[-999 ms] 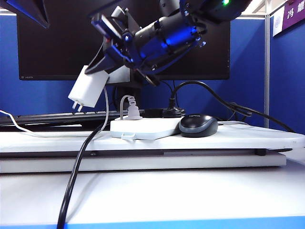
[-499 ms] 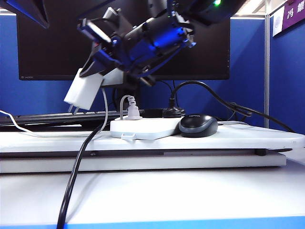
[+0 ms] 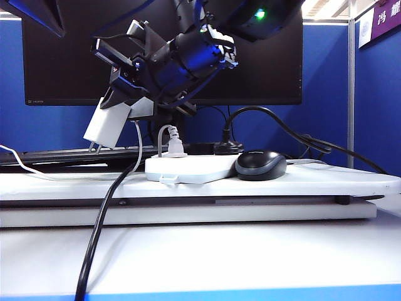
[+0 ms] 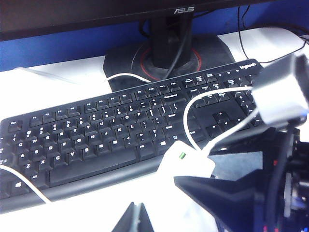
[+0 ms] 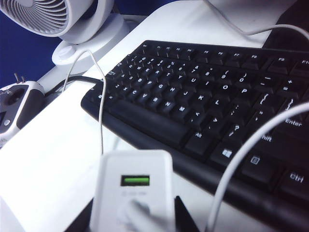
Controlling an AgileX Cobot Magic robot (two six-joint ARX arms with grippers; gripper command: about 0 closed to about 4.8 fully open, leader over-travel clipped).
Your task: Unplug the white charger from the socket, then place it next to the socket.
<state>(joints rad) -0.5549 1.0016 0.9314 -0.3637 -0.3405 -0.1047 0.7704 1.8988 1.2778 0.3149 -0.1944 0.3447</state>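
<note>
My right gripper [image 3: 120,104] reaches across to the left and is shut on the white charger [image 3: 108,128], which hangs tilted in the air with its prongs pointing down, left of the socket [image 3: 188,168] and clear of it. The right wrist view shows the charger [image 5: 133,191] gripped between the two dark fingers [image 5: 83,221], its green port facing the camera and its thin white cable trailing off. The charger [image 4: 186,163] also shows in the left wrist view, near the keyboard's front edge. My left gripper [image 4: 136,220] hangs shut and empty over the white table.
A smaller white plug [image 3: 174,145] stays in the socket. A dark mouse [image 3: 260,164] lies against the socket's right end. Behind are a black keyboard [image 4: 120,130] and a monitor stand [image 4: 166,50]. A thick black cable [image 3: 100,232] hangs over the table's front. A white fan [image 5: 58,21] stands beyond the keyboard.
The right gripper has carried the charger left and slightly lower, further from the socket, while its wrist turned. The left gripper has not moved.
</note>
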